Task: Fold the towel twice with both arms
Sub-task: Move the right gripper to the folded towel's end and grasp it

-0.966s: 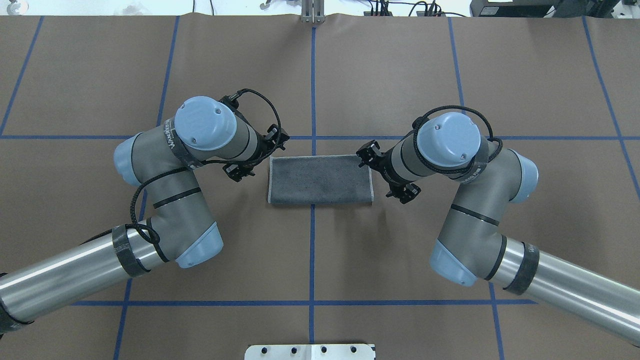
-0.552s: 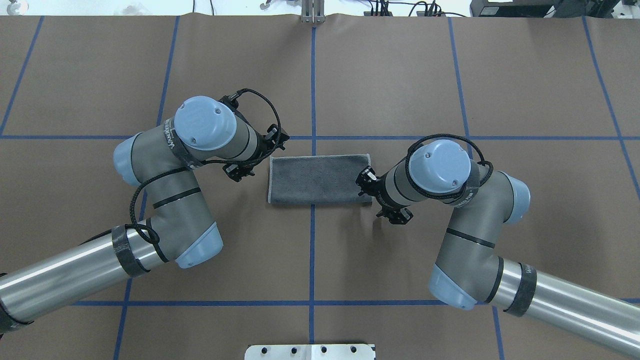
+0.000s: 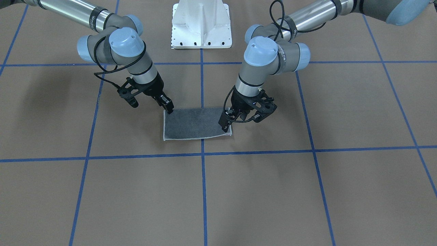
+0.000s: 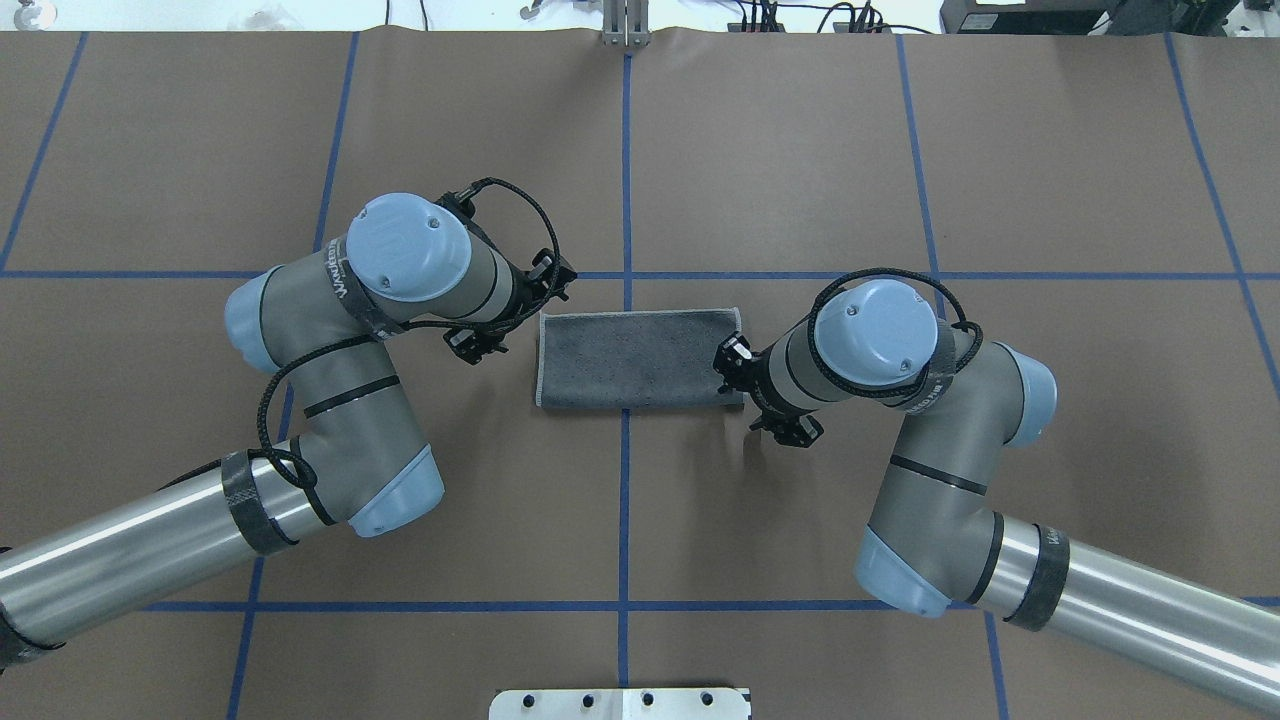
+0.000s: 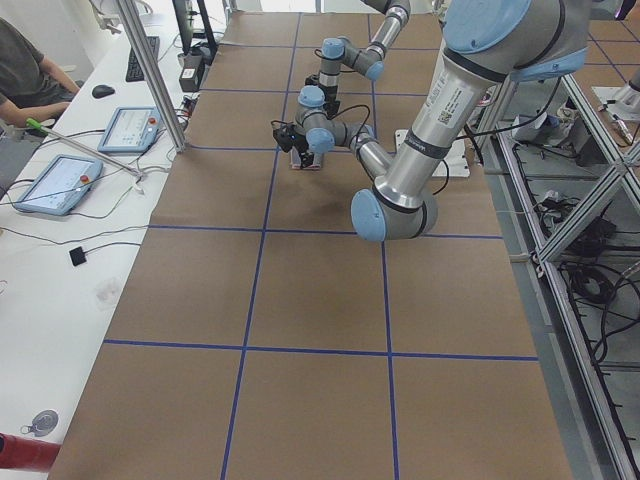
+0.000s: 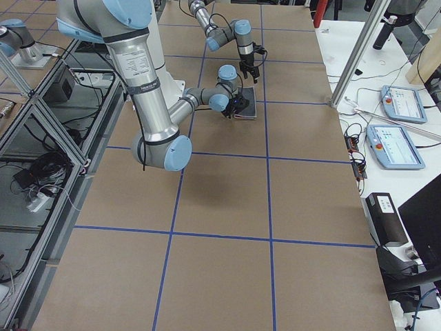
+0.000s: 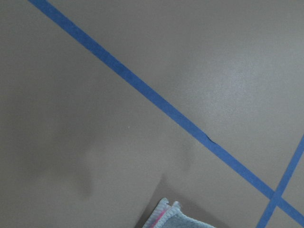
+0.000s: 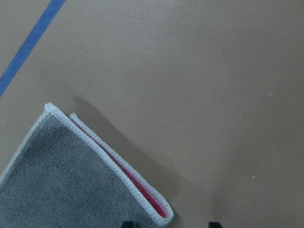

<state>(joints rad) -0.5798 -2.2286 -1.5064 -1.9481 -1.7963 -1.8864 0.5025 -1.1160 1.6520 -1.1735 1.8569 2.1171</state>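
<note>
1. Bright, even light from above in every view, and the brown table cover (image 4: pixel 800 150) reads clearly to its edges.
2. Shadows are soft. There's a faint smudge on the cover beside the right arm (image 3: pixel 112 44), and a narrow dark band hugs the towel (image 8: pixel 61 180) in the right wrist view.
3. Glare streaks run down the steel tube of the left arm (image 4: pixel 120 560).
4. Fixed views are sharp. The left wrist view is softer, with broad vague shadows.
5. In the side views the near arms loom with wide-angle stretch, and far detail is tiny.

There are one towel (image 4: pixel 638 358), two arms (image 4: pixel 340 400) (image 4: pixel 945 470), two grippers (image 3: pixel 224 125) (image 3: pixel 168 107) and one white pedestal (image 3: pixel 201 27).
</note>
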